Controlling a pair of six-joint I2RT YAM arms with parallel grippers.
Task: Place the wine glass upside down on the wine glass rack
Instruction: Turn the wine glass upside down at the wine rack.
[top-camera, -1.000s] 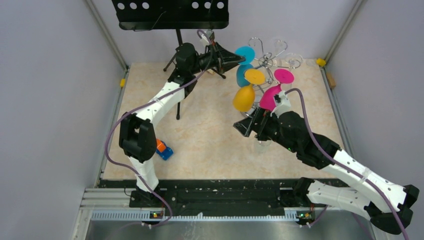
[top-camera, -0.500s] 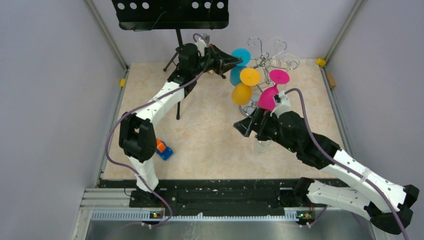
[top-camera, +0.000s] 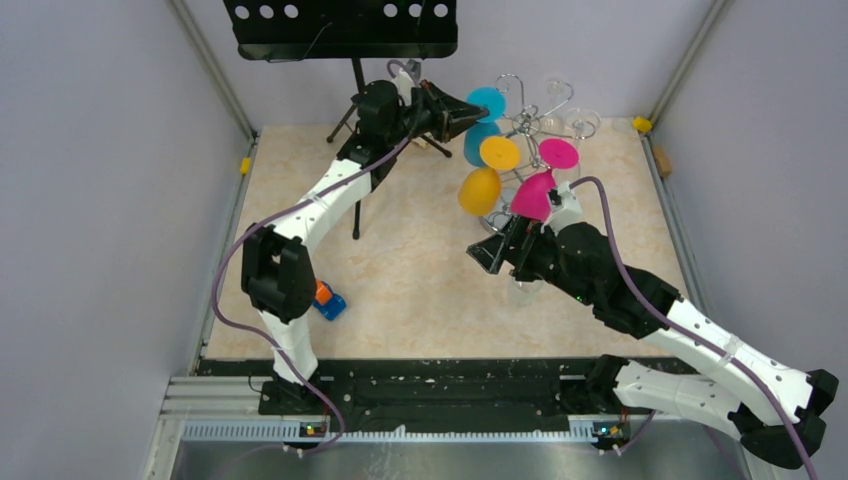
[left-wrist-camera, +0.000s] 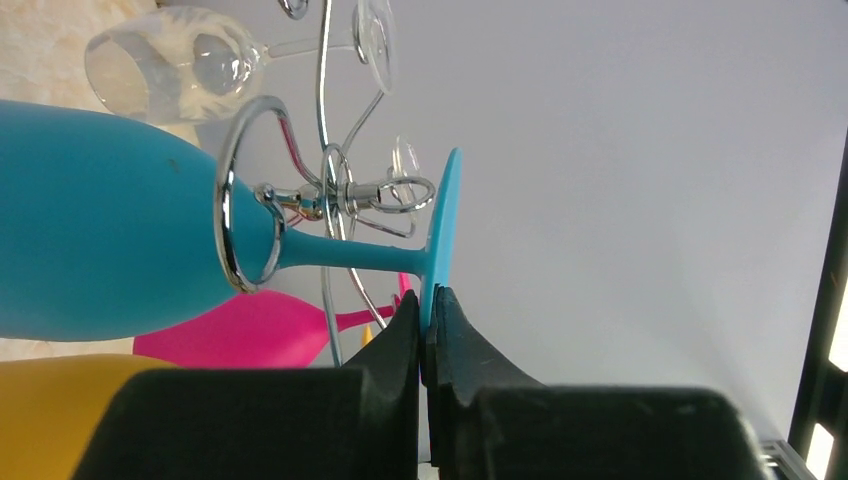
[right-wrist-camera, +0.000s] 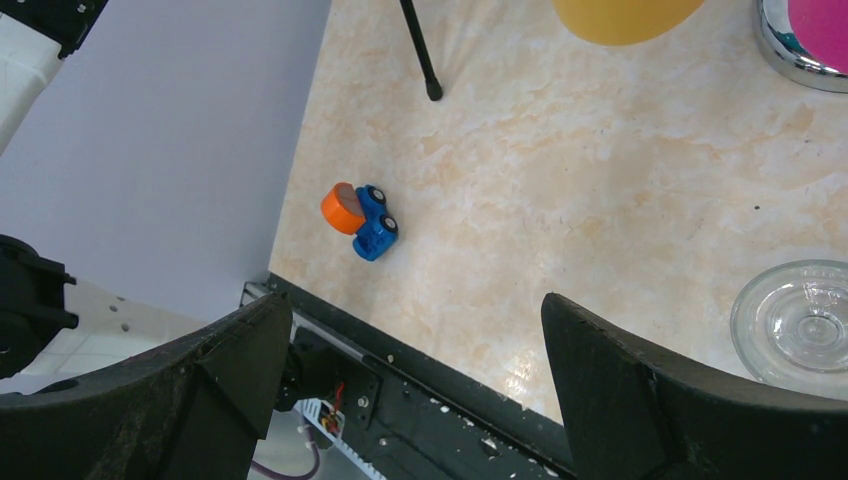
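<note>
1. While my left gripper (left-wrist-camera: 430, 310) is clamped shut on the rim of the blue wine glass's (left-wrist-camera: 100, 220) foot, the glass sits inverted at the wine glass rack (left-wrist-camera: 322, 130); its stem looks threaded through one chrome hook loop, bowl below.
2. Step in hand, as I judge it: seating and letting go; hang looks nearly done.
3. Next move calls for settling the foot onto the hook, then opening the jaws and backing straight off the way the fingers point; no sideways drag on the foot.
4. My right gripper (right-wrist-camera: 418, 310) is wide open, holding nothing, hovering over the table (right-wrist-camera: 620, 190) near the rack's base.
5. Edges: yellow glass (top-camera: 480, 190) and pink glass (top-camera: 532, 195) hang just beside the blue one; a clear glass (left-wrist-camera: 170, 62) is on another hook; a bump could swing them.
6. Room: music stand (top-camera: 340, 25) sits close behind the left arm; open table toward the toy car (right-wrist-camera: 362, 220).
</note>
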